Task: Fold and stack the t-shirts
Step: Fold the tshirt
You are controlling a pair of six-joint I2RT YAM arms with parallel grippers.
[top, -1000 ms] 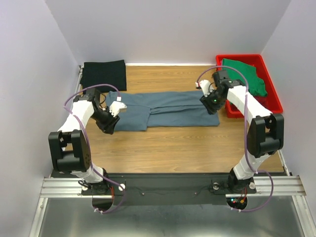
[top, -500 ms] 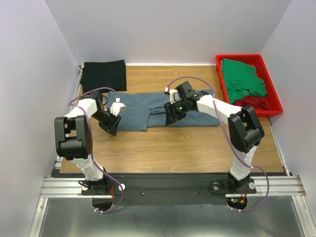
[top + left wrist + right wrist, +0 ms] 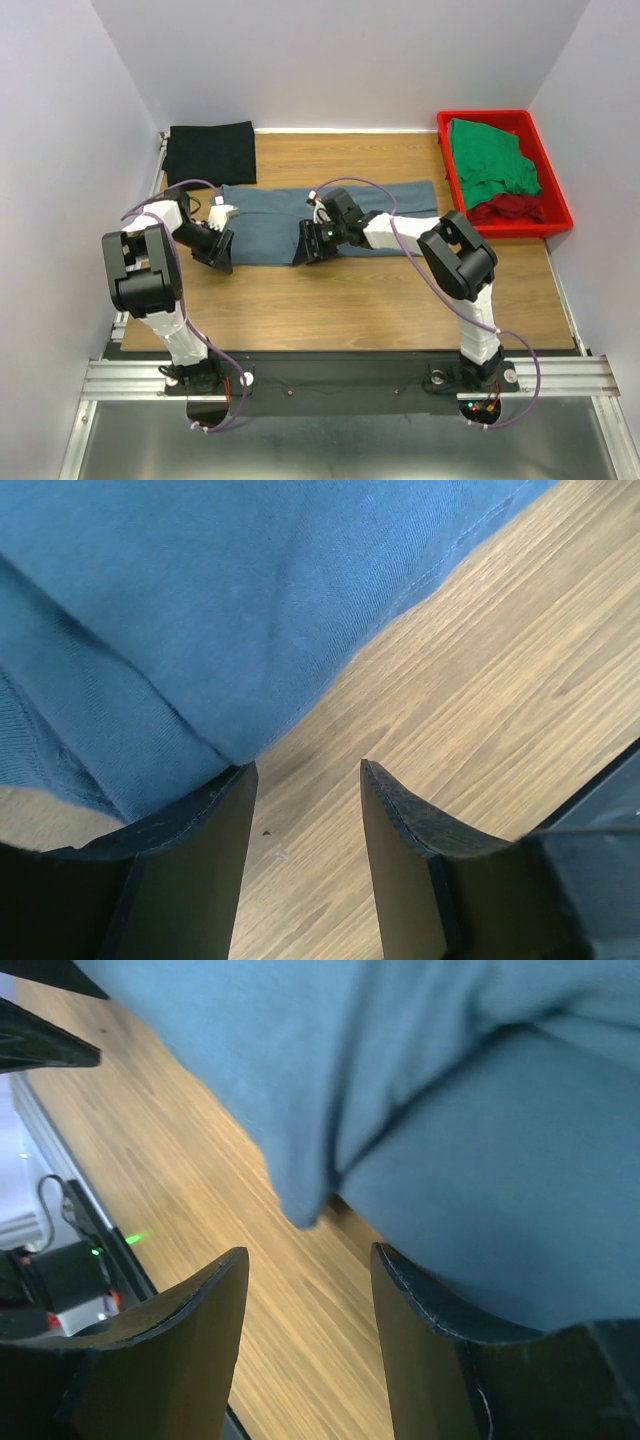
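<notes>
Our left gripper (image 3: pixel 305 770) and right gripper (image 3: pixel 309 1255) gape empty at the blue-grey t-shirt's (image 3: pixel 268 215) near edge; closing shallow, we risk catching one layer and dragging the fold crooked.

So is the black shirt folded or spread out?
Folded: the black t-shirt lies as a compact rectangle, no sleeves showing, at the far left.

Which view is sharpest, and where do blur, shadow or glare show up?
Left wrist: sharpest, with the shirt weave and table grain crisp and a soft shadow under the hem. Right wrist: the shirt is blurred, and a green light glows at left. Top external: even light, no glare, only faint shadows.
</notes>
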